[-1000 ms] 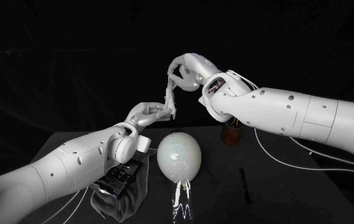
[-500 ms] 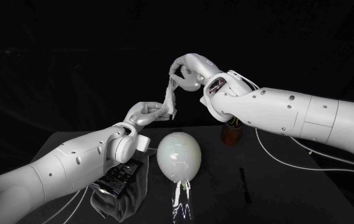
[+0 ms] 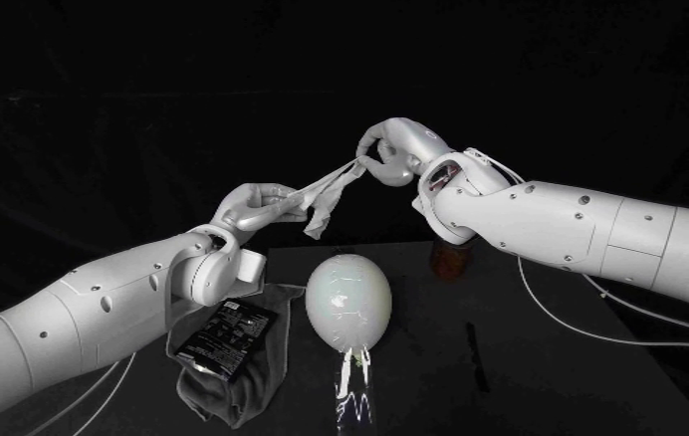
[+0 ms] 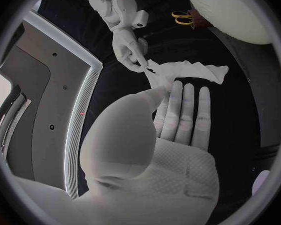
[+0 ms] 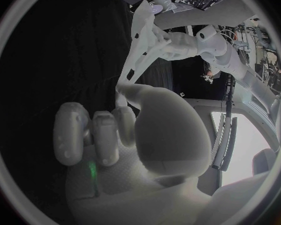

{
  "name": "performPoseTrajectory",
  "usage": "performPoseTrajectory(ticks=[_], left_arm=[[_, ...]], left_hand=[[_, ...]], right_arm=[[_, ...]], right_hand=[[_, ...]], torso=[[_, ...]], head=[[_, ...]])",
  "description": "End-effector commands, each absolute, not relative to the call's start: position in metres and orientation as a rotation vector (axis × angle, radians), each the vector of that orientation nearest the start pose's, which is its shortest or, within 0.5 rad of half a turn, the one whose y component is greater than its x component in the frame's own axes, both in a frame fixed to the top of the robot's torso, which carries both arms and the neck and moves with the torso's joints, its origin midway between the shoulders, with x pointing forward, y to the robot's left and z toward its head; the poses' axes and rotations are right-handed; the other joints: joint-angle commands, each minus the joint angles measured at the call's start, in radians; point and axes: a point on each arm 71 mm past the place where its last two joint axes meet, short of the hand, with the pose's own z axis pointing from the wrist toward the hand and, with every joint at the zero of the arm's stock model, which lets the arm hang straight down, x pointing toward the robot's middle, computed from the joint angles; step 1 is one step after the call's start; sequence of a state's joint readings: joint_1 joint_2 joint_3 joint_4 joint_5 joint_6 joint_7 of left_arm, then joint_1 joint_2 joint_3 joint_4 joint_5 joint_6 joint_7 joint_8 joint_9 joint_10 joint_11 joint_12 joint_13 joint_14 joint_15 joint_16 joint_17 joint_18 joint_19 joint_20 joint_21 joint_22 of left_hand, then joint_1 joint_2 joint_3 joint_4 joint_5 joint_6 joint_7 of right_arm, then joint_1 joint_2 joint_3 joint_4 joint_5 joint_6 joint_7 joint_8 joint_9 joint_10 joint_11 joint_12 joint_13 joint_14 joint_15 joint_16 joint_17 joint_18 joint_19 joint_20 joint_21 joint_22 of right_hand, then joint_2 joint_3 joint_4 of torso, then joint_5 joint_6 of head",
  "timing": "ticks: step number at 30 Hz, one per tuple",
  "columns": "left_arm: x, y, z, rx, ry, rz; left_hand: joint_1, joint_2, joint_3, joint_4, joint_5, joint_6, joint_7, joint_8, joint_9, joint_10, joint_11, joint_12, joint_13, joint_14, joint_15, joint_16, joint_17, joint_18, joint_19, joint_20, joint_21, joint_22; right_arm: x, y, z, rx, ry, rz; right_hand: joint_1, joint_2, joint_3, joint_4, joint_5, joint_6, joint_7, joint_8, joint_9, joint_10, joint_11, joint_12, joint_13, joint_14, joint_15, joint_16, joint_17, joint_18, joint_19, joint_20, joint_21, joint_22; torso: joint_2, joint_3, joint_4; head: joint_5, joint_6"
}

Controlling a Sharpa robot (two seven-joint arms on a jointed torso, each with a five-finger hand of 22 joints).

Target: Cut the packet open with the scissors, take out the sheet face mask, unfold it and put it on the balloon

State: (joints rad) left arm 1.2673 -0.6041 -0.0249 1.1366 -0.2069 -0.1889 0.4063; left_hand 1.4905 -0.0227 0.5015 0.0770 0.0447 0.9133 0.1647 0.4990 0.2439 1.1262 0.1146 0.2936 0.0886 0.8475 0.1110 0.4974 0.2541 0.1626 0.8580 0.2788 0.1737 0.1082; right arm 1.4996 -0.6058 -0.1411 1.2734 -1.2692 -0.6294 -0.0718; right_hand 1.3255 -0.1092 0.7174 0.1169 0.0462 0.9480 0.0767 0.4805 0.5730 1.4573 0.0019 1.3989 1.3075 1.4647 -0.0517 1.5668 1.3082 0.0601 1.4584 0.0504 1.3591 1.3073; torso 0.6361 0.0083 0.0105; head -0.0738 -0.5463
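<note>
The white sheet face mask (image 3: 328, 191) hangs crumpled in the air, stretched between both hands above the table. My left hand (image 3: 259, 204) pinches its lower end and my right hand (image 3: 390, 149) pinches its upper end. The left wrist view has the mask (image 4: 185, 71) beyond my left hand's straight fingers (image 4: 183, 116), with the right hand (image 4: 129, 44) gripping one corner. In the right wrist view the mask (image 5: 140, 37) runs across to the left hand (image 5: 173, 42). The pale balloon (image 3: 349, 302) lies on the table below. The black packet (image 3: 230, 330) lies beside it. Yellow-handled scissors (image 4: 184, 18) lie near the balloon.
The packet rests on a grey cloth (image 3: 230, 384) at the table's front left. A brown object (image 3: 452, 255) stands behind the balloon on the right. A thin dark stick (image 3: 474, 348) and white cables (image 3: 574, 322) lie on the right side.
My right hand has dropped lower and to the right, and my left hand has drawn left and up. The mask now stretches slanted between them instead of hanging almost straight down.
</note>
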Motion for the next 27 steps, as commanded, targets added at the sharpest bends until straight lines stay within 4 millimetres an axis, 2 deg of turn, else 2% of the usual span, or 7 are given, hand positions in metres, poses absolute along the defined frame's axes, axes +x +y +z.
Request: performPoseTrajectory(ticks=[1,4,7,10,15,24,27], left_arm=[[0.566,0.188,-0.143,-0.729,1.473,-1.47],[0.571,0.188,-0.128,-0.67,1.49,-1.429],[0.576,0.187,-0.113,-0.62,1.49,-1.393],[0.581,0.187,-0.101,-0.581,1.483,-1.359],[0.591,0.186,-0.08,-0.5,1.487,-1.277],[0.6,0.182,-0.067,-0.321,1.546,-1.098],[0.601,0.182,-0.066,-0.297,1.548,-1.055]], left_hand=[[-0.014,-0.005,0.009,-0.006,0.003,0.006,-0.002,0.008,0.03,0.013,-0.002,0.01,0.004,0.013,-0.003,0.013,0.006,0.015,0.01,-0.003,0.009,0.004],[-0.031,-0.014,0.016,-0.021,0.003,0.012,-0.01,0.012,0.033,0.034,-0.013,0.039,0.018,0.03,-0.015,0.056,0.029,0.016,0.025,-0.01,0.031,0.017],[-0.05,-0.016,0.029,-0.036,0.003,0.014,-0.012,0.012,0.035,0.028,-0.016,0.062,0.031,0.016,-0.019,0.098,0.053,0.014,0.025,-0.016,0.048,0.029],[-0.059,-0.017,0.036,-0.044,0.003,0.015,-0.013,0.012,0.036,0.019,-0.016,0.074,0.038,0.002,-0.019,0.121,0.067,0.013,0.024,-0.019,0.059,0.037],[-0.069,-0.019,0.046,-0.056,0.003,0.015,-0.013,0.011,0.037,0.008,-0.016,0.092,0.049,-0.015,-0.02,0.15,0.082,0.012,0.018,-0.021,0.073,0.048],[-0.082,-0.022,0.045,-0.064,0.003,0.018,-0.013,0.012,0.038,0.003,-0.018,0.112,0.059,-0.015,-0.024,0.188,0.1,0.014,0.026,-0.028,0.098,0.065],[-0.092,-0.038,0.022,-0.067,0.002,0.03,-0.018,0.022,0.044,0.018,-0.024,0.125,0.063,-0.001,-0.029,0.208,0.108,0.017,0.037,-0.031,0.112,0.073]], right_arm=[[0.559,-0.163,-0.059,-0.025,1.234,0.666],[0.558,-0.166,-0.065,-0.016,1.245,0.665],[0.558,-0.169,-0.07,-0.004,1.253,0.665],[0.557,-0.171,-0.074,0.006,1.258,0.666],[0.559,-0.178,-0.079,0.034,1.258,0.66],[0.566,-0.189,-0.08,0.059,1.243,0.638],[0.567,-0.191,-0.08,0.062,1.237,0.633]], right_hand=[[0.005,0.002,0.004,0.001,0.002,0.006,0.0,0.039,0.002,0.019,-0.001,0.002,0.104,0.106,-0.006,0.004,0.263,-0.015,0.012,0.002,0.0,0.203],[0.005,0.002,0.004,0.001,0.002,0.006,0.0,0.039,0.002,0.019,-0.001,0.002,0.104,0.106,-0.006,0.004,0.263,-0.015,0.012,0.002,0.0,0.203],[0.005,0.002,0.005,0.001,0.002,0.006,0.0,0.039,0.001,0.019,-0.001,0.002,0.104,0.106,-0.006,0.004,0.263,-0.014,0.012,0.002,-0.001,0.203],[0.005,0.002,0.005,0.001,0.002,0.006,0.0,0.039,0.001,0.019,-0.001,0.002,0.104,0.106,-0.006,0.004,0.263,-0.014,0.012,0.002,-0.001,0.203],[0.004,0.003,0.005,0.002,0.002,0.006,0.0,0.039,0.001,0.019,-0.001,0.002,0.104,0.106,-0.006,0.004,0.263,-0.014,0.011,0.002,-0.002,0.203],[0.004,0.002,0.005,0.002,0.002,0.006,0.0,0.039,0.001,0.018,-0.001,0.001,0.103,0.106,-0.006,0.004,0.263,-0.014,0.011,0.002,-0.002,0.203],[0.004,0.002,0.005,0.002,0.002,0.006,0.0,0.039,0.001,0.018,-0.001,0.001,0.103,0.106,-0.006,0.004,0.263,-0.014,0.011,0.002,-0.002,0.203]], torso=[[0.0,0.0008,-0.0013],[0.0,0.0011,-0.0013],[0.001,0.0017,-0.0021],[0.001,0.0006,-0.0021],[0.001,0.0026,-0.0033],[0.002,0.0026,-0.0027],[0.002,0.0024,-0.0021]], head=[[0.003,0.0],[0.006,0.0],[0.009,0.001],[0.012,0.001],[0.012,0.0],[0.016,0.001],[0.016,0.003]])
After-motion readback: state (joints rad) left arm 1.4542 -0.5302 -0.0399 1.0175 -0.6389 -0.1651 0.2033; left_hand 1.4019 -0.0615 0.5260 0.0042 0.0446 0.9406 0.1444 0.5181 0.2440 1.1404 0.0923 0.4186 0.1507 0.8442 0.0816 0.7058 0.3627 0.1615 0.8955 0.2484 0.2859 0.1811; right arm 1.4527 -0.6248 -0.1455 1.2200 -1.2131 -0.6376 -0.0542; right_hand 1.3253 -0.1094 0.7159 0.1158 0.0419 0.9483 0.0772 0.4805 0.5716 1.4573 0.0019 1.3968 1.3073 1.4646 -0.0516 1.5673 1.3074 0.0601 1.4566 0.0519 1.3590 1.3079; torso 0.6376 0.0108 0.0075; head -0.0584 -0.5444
